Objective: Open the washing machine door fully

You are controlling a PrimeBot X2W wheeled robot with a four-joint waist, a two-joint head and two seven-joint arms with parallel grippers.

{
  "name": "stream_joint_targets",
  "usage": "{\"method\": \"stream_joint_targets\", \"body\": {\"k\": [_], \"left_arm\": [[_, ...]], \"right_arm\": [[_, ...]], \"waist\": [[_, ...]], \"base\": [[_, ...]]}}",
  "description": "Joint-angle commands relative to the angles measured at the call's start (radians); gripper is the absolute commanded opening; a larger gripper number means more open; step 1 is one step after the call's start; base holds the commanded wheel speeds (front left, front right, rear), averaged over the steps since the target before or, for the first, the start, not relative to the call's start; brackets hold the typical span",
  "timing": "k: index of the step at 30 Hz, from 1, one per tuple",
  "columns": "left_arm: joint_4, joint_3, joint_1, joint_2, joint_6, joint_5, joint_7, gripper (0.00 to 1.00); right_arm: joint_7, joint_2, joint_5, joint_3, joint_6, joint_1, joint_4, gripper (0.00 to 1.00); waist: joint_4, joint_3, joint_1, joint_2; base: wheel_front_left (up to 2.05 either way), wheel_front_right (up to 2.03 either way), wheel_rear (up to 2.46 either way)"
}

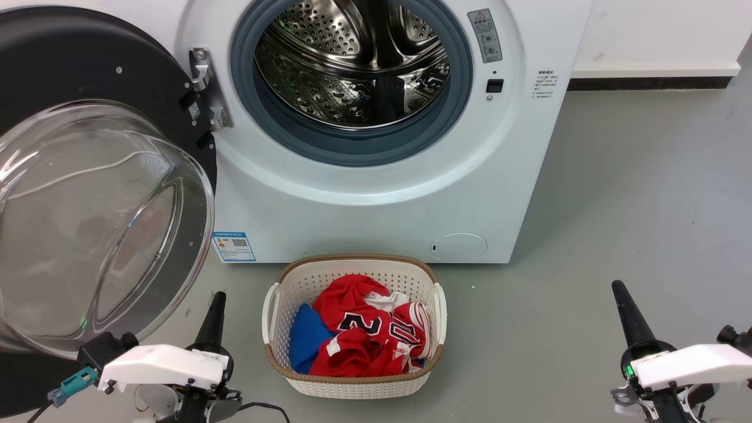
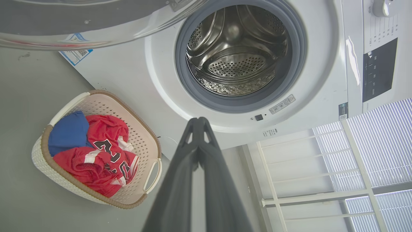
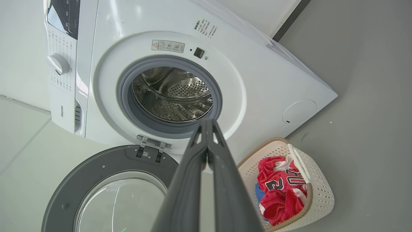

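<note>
Head view: the washing machine door point(image 1: 100, 194) stands swung out to the left of the washing machine point(image 1: 376, 211). It hangs from its hinge point(image 1: 205, 88), glass bowl bulging toward me, and the steel drum point(image 1: 352, 64) is fully exposed. My left claw point(image 1: 217, 299) sits low, just beside the door's bottom rim and apart from it as far as I can tell. My right claw point(image 1: 618, 289) is well apart on the other side, over bare floor. A laundry basket point(image 1: 352, 258) of red and blue clothes stands between them, just in front of the machine.

Left wrist view: the two fingers meet at their tips, pinched together on nothing. The door's rim runs across the top of the view, above the claw.

Right wrist view: these fingers are also closed tip to tip and empty. From here the door shows only in part, cut off by the bottom edge of the view, lying wide of the opening, so I judge the job done or nearly so.

The left arm is my worry. Lifting or turning it carelessly could clip the bowl and knock the door back toward the opening. If I nudge the door wider, forcing it against the hinge's stop could strain it. A low sweep of either arm could catch the basket.
</note>
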Motion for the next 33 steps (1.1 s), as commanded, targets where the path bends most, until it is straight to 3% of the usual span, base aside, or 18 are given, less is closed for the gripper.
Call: {"method": "stream_joint_targets", "body": {"k": [1, 33], "left_arm": [[-0.011, 0.013, -0.015, -0.003, -0.009, -0.021, 0.007, 0.00], [-0.016, 0.114, -0.010, -0.063, -0.073, -0.240, 0.078, 0.00]], "right_arm": [[0.005, 0.002, 0.031, -0.003, 0.000, -0.023, -0.004, 0.00], [0.034, 0.003, 0.331, -0.019, 0.000, -0.049, 0.029, 0.00]], "waist": [[0.000, 0.000, 0.0000, 0.0000], [0.002, 0.004, -0.0001, 0.0000]], "base": [[0.00, 0.00, 0.00], [0.00, 0.00, 0.00]]}}
